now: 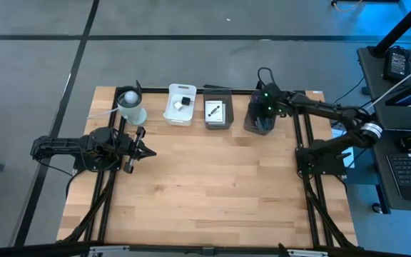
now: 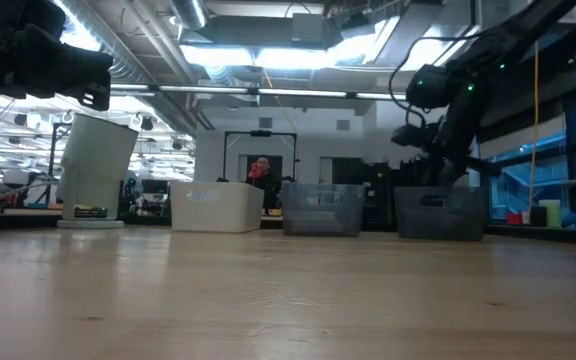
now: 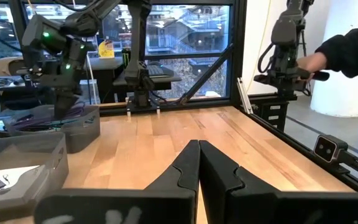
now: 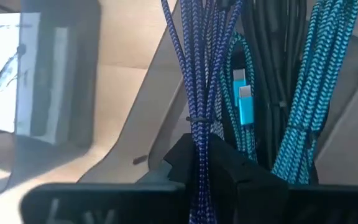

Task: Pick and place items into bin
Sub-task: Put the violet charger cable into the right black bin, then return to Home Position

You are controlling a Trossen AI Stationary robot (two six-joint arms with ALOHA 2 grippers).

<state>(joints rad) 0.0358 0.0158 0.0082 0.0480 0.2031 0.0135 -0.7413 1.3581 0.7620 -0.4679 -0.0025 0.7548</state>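
My right gripper (image 4: 199, 163) is at the table's far edge, pointing down into the dark bin (image 1: 261, 120), and is shut on a blue braided cable (image 4: 194, 74). Teal braided cables (image 4: 303, 106) and black cables (image 4: 267, 68) lie beside it in that bin. The low view shows this gripper (image 2: 446, 165) just above the bin (image 2: 438, 212). The grey bin (image 1: 217, 114) holds a white printed card with a small black item on it (image 4: 5, 68). The white bin (image 1: 179, 106) holds a small black thing. My left gripper (image 1: 147, 151) waits shut over the table's left side. My right gripper pinches a bundle of several strands of the blue braided cable (image 4: 197, 134) between its two fingers, which come from above and point down into the dark bin. The strands run on past the fingertips among the teal and black cables; whether they are lifted cannot be told.
A white cup-like container (image 1: 130, 107) stands at the far left, near my left gripper. Three bins line the far edge. The wooden tabletop (image 1: 212, 185) lies bare between the arms. A person's dark sleeve and hand (image 3: 347, 46) show beyond the table's near edge.
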